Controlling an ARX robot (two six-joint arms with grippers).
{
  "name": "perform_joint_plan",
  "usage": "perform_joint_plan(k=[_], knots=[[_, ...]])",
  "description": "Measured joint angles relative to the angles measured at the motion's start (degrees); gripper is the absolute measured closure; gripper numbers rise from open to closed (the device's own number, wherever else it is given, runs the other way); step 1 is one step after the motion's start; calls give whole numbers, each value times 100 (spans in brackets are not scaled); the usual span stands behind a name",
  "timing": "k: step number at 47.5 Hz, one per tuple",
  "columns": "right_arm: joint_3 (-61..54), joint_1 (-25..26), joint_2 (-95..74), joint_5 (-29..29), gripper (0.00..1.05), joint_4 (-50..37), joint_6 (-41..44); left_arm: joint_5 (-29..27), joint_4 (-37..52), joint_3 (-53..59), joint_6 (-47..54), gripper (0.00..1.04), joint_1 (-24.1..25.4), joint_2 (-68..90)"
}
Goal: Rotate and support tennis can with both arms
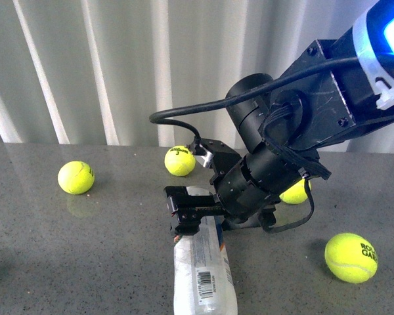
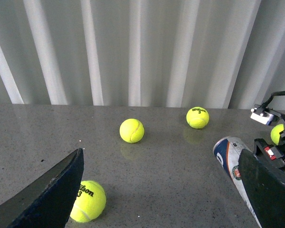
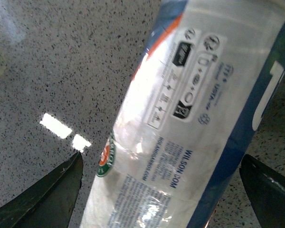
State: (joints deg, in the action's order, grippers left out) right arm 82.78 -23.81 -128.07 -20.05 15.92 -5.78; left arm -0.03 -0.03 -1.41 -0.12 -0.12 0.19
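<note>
The tennis can [image 1: 204, 279] lies on its side on the grey table, one end towards me, barcode up. My right arm [image 1: 282, 151] reaches in from the upper right, and its gripper [image 1: 186, 220] hangs open over the can's far end. In the right wrist view the can [image 3: 194, 118] fills the space between the two spread fingers [image 3: 47, 194], close below, and I cannot tell whether they touch it. My left gripper [image 2: 161, 199] is open with only table between its fingers, and the can [image 2: 229, 159] lies beside its one finger [image 2: 270, 190]. The left arm is out of the front view.
Yellow-green tennis balls lie scattered on the table: one far left [image 1: 75, 177], one behind the can [image 1: 179, 161], one behind the right arm [image 1: 295, 192], one near right [image 1: 351, 257]. Another ball [image 2: 88, 201] sits against the left gripper's other finger. White curtains hang behind.
</note>
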Motion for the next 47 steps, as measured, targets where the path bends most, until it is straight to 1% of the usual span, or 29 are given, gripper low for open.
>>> perform_joint_plan(k=[12, 17, 21, 27, 33, 38, 42, 45, 47], knots=[[0, -79, -289, 308, 8, -109, -181, 0, 0, 0, 0, 7, 0, 0], [-7, -70, -289, 424, 20, -192, -175, 0, 0, 0, 0, 7, 0, 0], [-9, -57, -289, 505, 33, -291, -142, 0, 0, 0, 0, 7, 0, 0], [-50, -37, -289, 608, 50, -426, -98, 0, 0, 0, 0, 7, 0, 0], [-81, -35, -282, 673, 61, -522, -92, 0, 0, 0, 0, 7, 0, 0], [-87, -35, -278, 669, 68, -542, -74, 0, 0, 0, 0, 7, 0, 0], [-92, -35, -238, 671, 76, -549, -39, 0, 0, 0, 0, 7, 0, 0], [-101, -35, -232, 691, 79, -555, -26, 0, 0, 0, 0, 7, 0, 0], [-120, -35, -219, 693, 82, -588, -17, 0, 0, 0, 0, 7, 0, 0]])
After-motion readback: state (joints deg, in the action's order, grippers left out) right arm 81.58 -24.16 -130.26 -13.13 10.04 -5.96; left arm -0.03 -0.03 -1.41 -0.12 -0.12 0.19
